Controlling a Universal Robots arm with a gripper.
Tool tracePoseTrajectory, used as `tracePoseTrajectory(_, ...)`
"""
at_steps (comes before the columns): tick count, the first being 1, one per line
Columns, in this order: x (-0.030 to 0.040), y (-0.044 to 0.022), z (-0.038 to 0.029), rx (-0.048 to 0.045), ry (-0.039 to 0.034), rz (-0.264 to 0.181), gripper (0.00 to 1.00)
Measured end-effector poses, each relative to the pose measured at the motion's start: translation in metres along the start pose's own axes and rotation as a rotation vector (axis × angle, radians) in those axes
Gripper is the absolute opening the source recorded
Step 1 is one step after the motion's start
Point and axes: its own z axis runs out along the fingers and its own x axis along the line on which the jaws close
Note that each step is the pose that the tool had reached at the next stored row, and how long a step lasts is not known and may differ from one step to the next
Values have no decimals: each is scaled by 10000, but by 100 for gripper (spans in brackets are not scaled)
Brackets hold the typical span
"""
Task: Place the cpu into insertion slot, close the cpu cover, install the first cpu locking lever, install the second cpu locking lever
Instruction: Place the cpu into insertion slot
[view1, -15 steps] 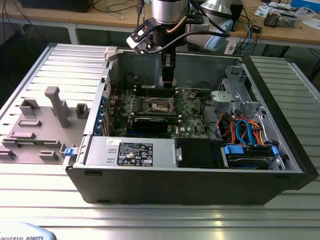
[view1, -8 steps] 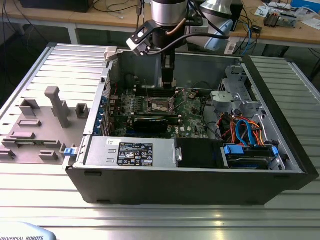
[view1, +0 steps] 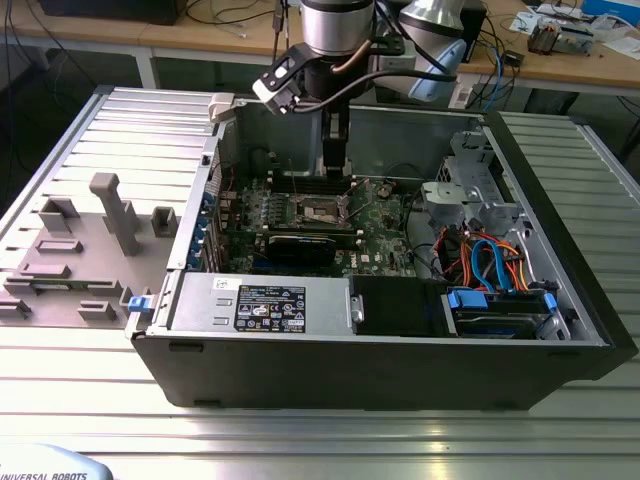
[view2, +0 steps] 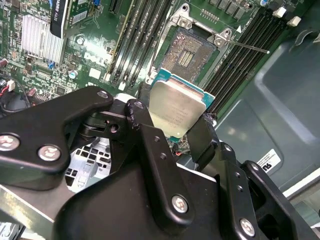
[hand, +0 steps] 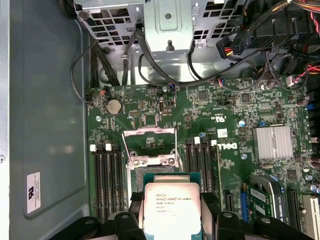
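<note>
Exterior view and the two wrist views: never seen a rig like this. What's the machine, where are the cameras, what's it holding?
The exterior view comes from a camera off the arm. It shows a robot arm reaching down into an open computer case that lies on a ribbed metal table. Grey plastic holders sit on the table at the exterior view's left. The two wrist views come from cameras riding on the arm, looking past its black pincer at the green motherboard. The pincer is shut on the cpu, a flat silver square gripped by its edges. The insertion slot lies uncovered and empty; the cpu is not yet in it.
</note>
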Motion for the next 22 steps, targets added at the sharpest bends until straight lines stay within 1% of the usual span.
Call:
tracePoseTrajectory(7,4,-10,40,0,0,2,54)
tracePoseTrajectory(11,17,-31,85,-1,1,0,54)
tracePoseTrajectory(14,25,-47,146,-11,4,-30,54)
tracePoseTrajectory(17,26,-63,184,-64,14,-98,54)
tracePoseTrajectory(19,26,-72,213,-128,30,-239,54)
tracePoseTrajectory(20,26,-78,228,-179,39,-298,54)
tracePoseTrajectory(22,27,-84,240,-198,43,-323,54)
